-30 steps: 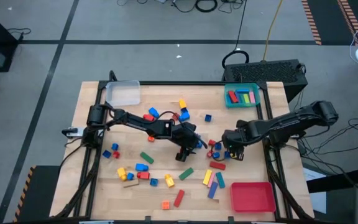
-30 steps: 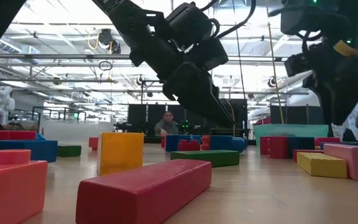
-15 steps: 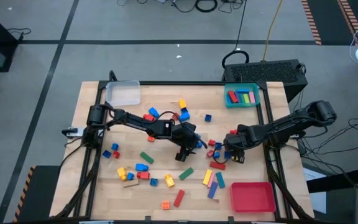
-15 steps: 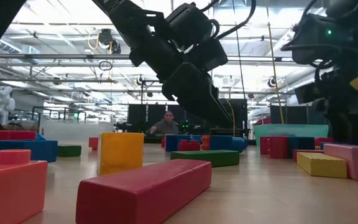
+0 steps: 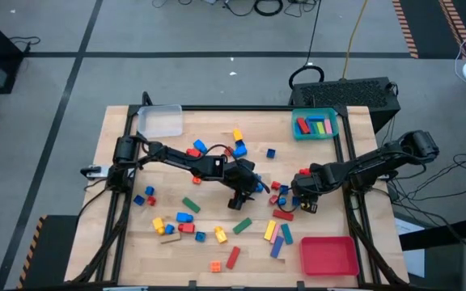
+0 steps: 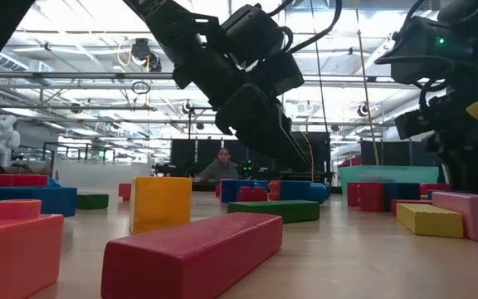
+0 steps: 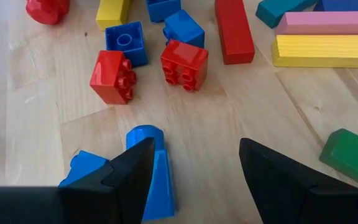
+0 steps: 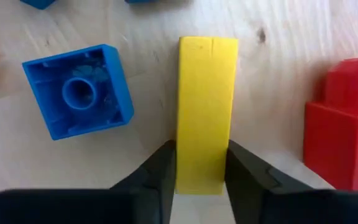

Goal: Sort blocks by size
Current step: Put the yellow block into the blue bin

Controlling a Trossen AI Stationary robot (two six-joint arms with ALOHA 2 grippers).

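Note:
Small bricks and bars in several colours lie scattered over the wooden table (image 5: 136, 242). My right gripper (image 8: 201, 149) is low at the table's right-centre (image 5: 304, 202), shut on a yellow bar (image 8: 207, 93). A blue brick (image 8: 79, 90) and a red brick (image 8: 347, 124) lie on either side of the bar. My left gripper (image 7: 194, 149) hangs open and empty over the table's middle (image 5: 241, 198). A blue piece (image 7: 154, 180) lies by one of its fingers, and two red bricks (image 7: 182, 62) lie just beyond. My right gripper pinches the yellow bar's two long sides (image 8: 201, 168) between its two fingers, at the end nearest the wrist. The bar runs straight out from between the fingers, along them. The bar rests on the table.
A teal tray (image 5: 295, 133) at the far right holds several bars. A clear tray (image 5: 160, 121) stands at the far left and a red tray (image 5: 328, 255) at the near right. Long bars (image 5: 277, 234) lie near the red tray, and loose bricks (image 5: 176, 222) lie at the near left.
My right gripper has gone down toward the table among the bricks at the right-centre, then stayed there. My left gripper has kept still.

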